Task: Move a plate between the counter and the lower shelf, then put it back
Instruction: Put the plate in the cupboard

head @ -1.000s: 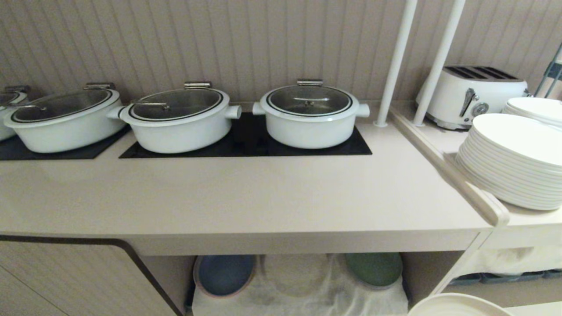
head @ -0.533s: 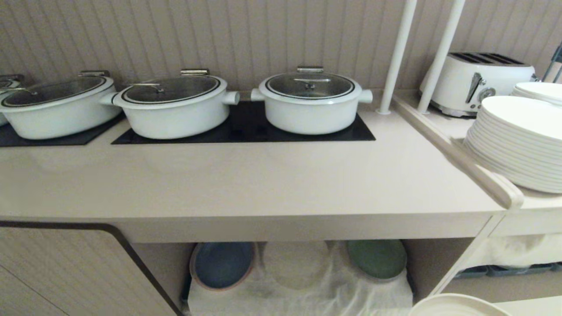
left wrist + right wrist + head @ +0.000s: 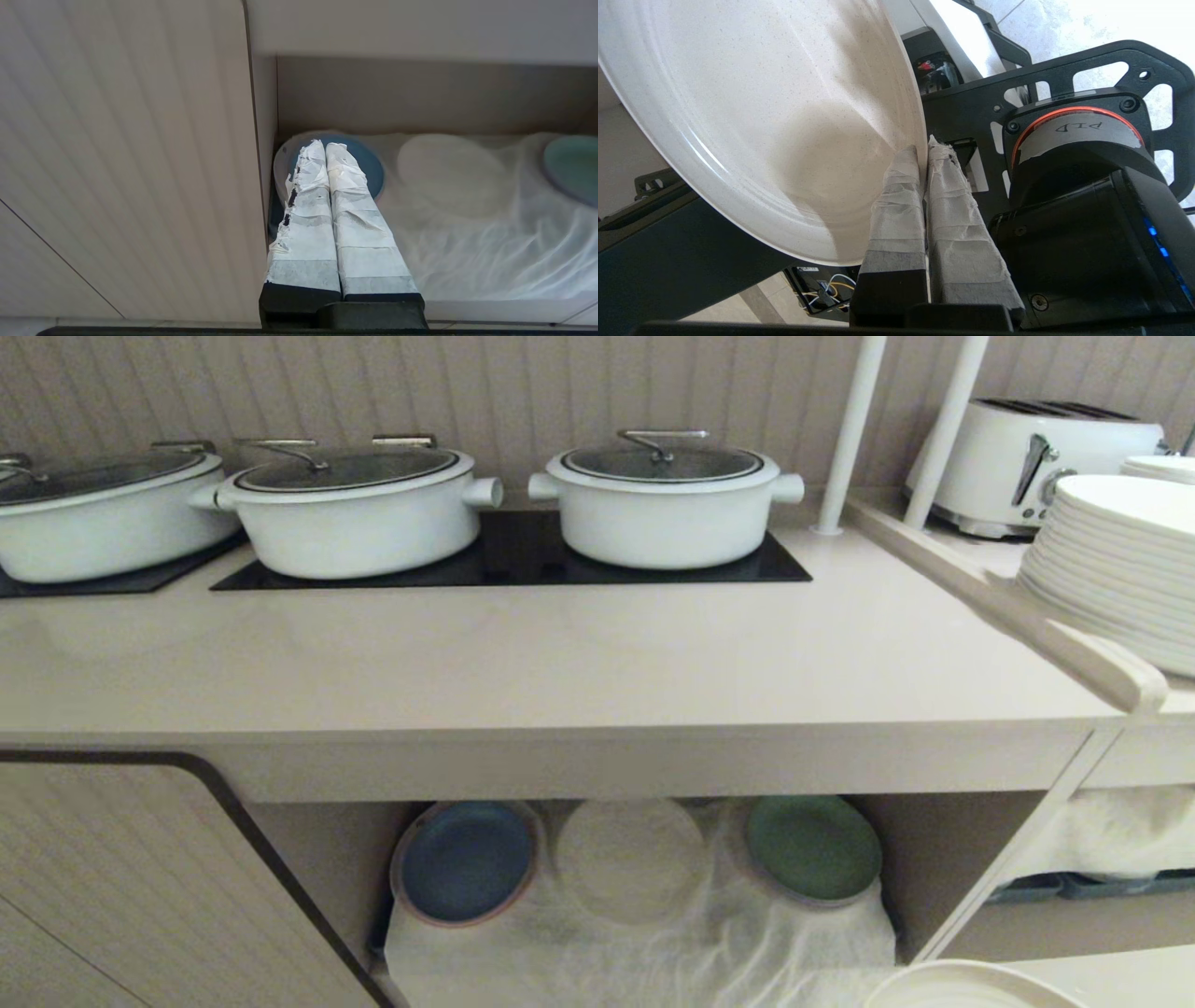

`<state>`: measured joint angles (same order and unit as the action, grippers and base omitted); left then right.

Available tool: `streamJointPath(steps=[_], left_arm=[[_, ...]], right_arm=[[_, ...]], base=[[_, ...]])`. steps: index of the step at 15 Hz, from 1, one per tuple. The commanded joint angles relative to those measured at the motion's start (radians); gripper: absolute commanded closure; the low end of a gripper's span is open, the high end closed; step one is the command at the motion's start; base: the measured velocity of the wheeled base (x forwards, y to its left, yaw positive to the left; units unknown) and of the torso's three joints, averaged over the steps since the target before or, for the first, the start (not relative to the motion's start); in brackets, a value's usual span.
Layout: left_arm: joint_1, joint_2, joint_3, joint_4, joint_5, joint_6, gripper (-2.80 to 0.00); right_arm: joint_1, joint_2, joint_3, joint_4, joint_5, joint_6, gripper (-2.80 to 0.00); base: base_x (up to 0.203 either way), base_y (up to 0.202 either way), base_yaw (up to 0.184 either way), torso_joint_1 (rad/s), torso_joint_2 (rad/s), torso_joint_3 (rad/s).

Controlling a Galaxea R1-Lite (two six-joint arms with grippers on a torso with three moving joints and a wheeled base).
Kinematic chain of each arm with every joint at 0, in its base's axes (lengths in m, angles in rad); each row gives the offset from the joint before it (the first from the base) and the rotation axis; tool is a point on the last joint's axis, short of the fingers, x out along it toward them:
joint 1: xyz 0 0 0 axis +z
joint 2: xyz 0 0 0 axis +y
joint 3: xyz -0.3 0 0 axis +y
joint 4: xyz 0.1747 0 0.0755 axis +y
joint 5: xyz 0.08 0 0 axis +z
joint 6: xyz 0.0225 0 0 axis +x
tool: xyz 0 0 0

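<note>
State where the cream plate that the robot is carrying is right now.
The cream plate is off the counter, pinched at its rim by the right pincer; in the head view only its edge shows at bottom right, in front of the lower shelf.

The head camera is looking forward and slightly down at the worktop (image 3: 560, 653) from near its front edge, taking in the lower shelf (image 3: 644, 933) at 6 o'clock. The left wrist camera is sitting low, facing along its claw (image 3: 325, 145) into that same shelf, sharing the blue plate (image 3: 369, 163) with the head view. The right wrist camera is pointing along its claw (image 3: 923, 151), very close to the plate (image 3: 752, 121).
</note>
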<state>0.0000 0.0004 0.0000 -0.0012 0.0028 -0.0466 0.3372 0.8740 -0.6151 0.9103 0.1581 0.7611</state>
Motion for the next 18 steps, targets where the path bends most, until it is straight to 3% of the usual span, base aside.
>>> streamJointPath(steps=[1, 18], left_arm=[[0.000, 0.000, 0.000, 0.000, 0.000, -0.001, 0.00], [0.000, 0.000, 0.000, 0.000, 0.000, -0.001, 0.00]], right_arm=[[0.000, 0.002, 0.006, 0.005, 0.001, 0.004, 0.00], [0.003, 0.000, 0.020, -0.007, 0.001, 0.009, 0.00]], base=[[0.000, 0.000, 0.000, -0.223, 0.50, 0.283], [0.000, 0.000, 0.000, -0.174, 0.47, 0.295]])
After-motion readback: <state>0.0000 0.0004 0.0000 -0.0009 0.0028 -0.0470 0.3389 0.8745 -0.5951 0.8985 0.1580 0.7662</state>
